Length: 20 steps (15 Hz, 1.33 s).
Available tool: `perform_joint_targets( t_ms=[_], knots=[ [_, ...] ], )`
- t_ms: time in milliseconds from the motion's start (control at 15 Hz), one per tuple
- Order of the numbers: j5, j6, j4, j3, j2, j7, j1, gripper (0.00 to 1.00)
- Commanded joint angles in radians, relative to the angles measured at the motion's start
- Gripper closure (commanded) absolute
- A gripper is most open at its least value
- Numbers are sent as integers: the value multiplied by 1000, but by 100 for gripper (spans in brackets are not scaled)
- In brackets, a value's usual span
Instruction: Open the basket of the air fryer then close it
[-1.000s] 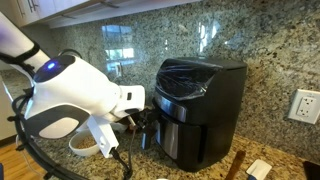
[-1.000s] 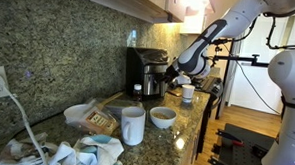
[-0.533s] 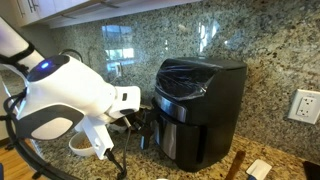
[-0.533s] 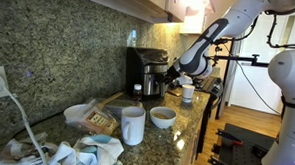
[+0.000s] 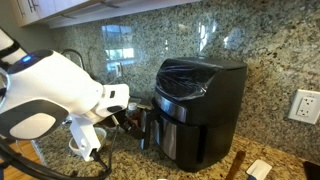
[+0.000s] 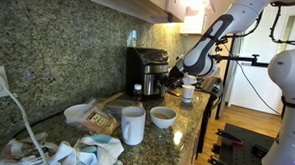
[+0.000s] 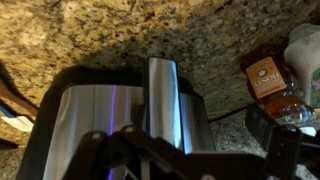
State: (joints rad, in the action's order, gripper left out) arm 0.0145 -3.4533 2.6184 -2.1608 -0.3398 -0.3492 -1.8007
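The air fryer [image 5: 200, 110] is a black box on the granite counter; it also shows in the far exterior view [image 6: 146, 70]. Its basket [image 5: 172, 135] forms the lower front under a silver band, with a black handle [image 5: 146, 126] sticking out. In the wrist view the silver band [image 7: 90, 115] and the handle [image 7: 162, 90] fill the middle. My gripper [image 7: 182, 132] is open, fingers spread wide to either side of the handle's end. In both exterior views the gripper [image 5: 132, 118] [image 6: 176, 83] sits just in front of the handle. Contact cannot be told.
A bottle with an orange label [image 7: 268, 78] stands beside the fryer. A white cup [image 6: 188, 93] sits near the gripper. A bowl of grains [image 6: 163, 116], a white mug [image 6: 133, 125] and clutter fill the near counter. A wall outlet [image 5: 303, 105] is behind.
My arm has moved slightly at the fryer's front, the white body shifting left in the near exterior view. The gripper has drawn back slightly. The fryer looks unchanged.
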Motion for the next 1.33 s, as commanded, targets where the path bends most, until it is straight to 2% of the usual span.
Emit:
perform_joint_targets(
  t_ms=[0, 467, 533, 800, 1000, 1267],
  knots=[
    [-19, 19, 60, 43, 90, 37, 16, 0],
    [-12, 160, 34, 189, 149, 90, 122, 0],
    [0, 114, 38, 146, 100, 49, 84, 0],
    [0, 118, 38, 151, 100, 52, 88, 0],
    [17, 222, -18, 210, 134, 64, 153, 0],
    [5, 485, -143, 312, 203, 52, 248, 0]
  ],
)
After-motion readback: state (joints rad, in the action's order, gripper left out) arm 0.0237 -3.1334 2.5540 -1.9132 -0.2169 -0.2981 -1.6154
